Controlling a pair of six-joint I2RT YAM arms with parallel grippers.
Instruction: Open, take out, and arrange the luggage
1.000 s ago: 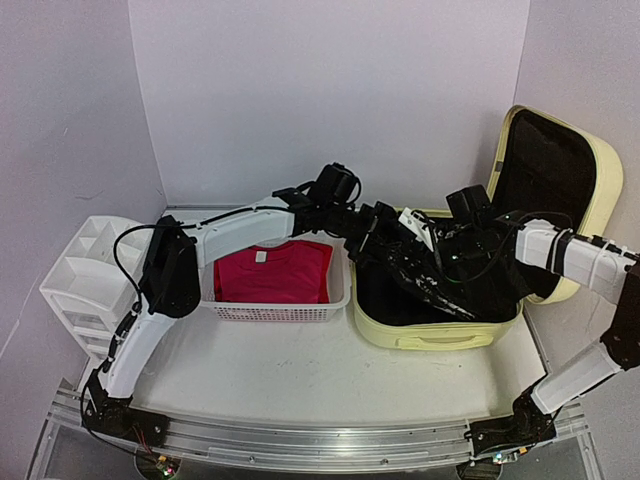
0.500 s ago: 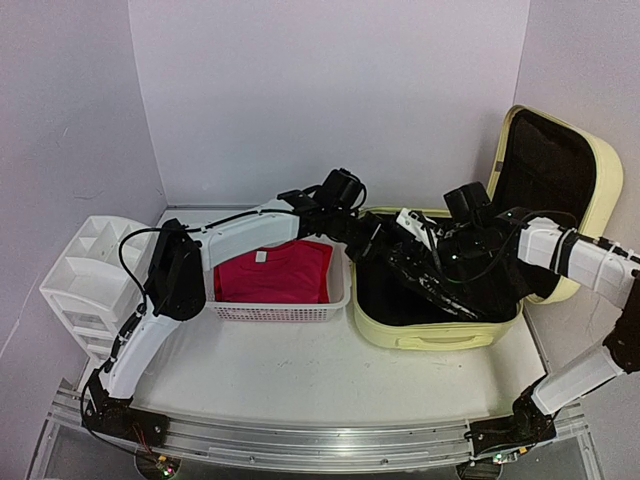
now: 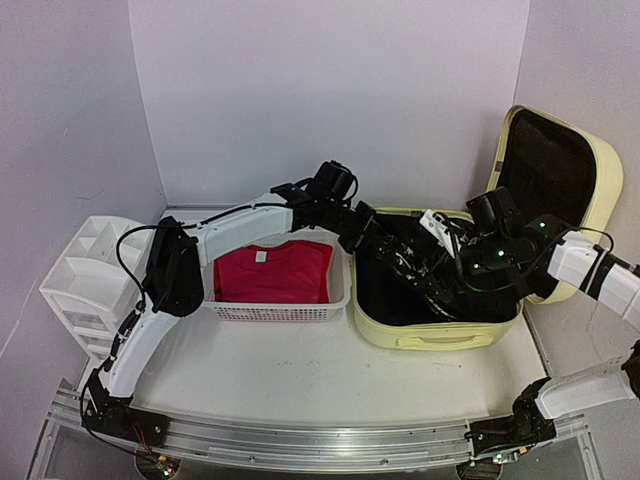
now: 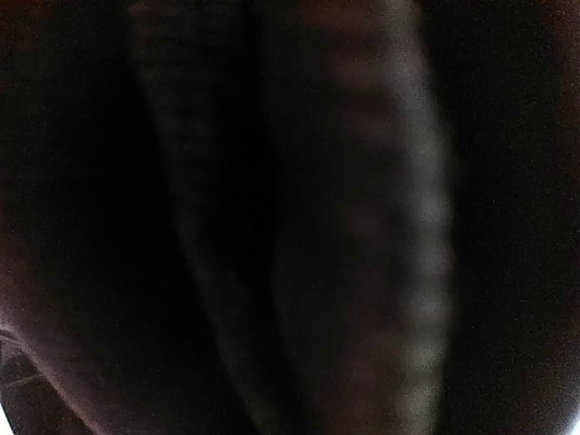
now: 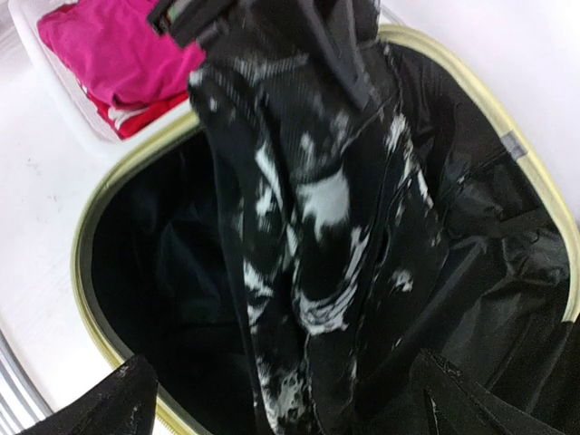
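1. Left claw [image 3: 372, 238] is pinched on the top of a black cloth with white flecks [image 5: 308, 208]. The cloth hangs from it over the open suitcase [image 3: 430, 338].
2. Left wrist view is only dark fabric filling the lens.
3. Right claw [image 5: 290, 412] has its fingers spread wide and grips nothing. The cloth drops down between them, above the suitcase interior.
4. The suitcase is pale yellow and sits on the right part of the table [image 3: 300, 385]. It is open, with black lining inside, and its lid [image 3: 603, 160] stands up by the right wall.
5. A white mesh basket [image 3: 275, 313] sits just left of the suitcase, with a folded red shirt [image 3: 272, 272] inside.
6. A white drawer unit [image 3: 85, 285] is at the table's far left, near the left wall.
7. The table top is white and plain. A metal rail [image 3: 300, 440] runs along the near edge and carries both arm bases.
8. Bare pale walls [image 3: 330, 90] close in the back and both sides.
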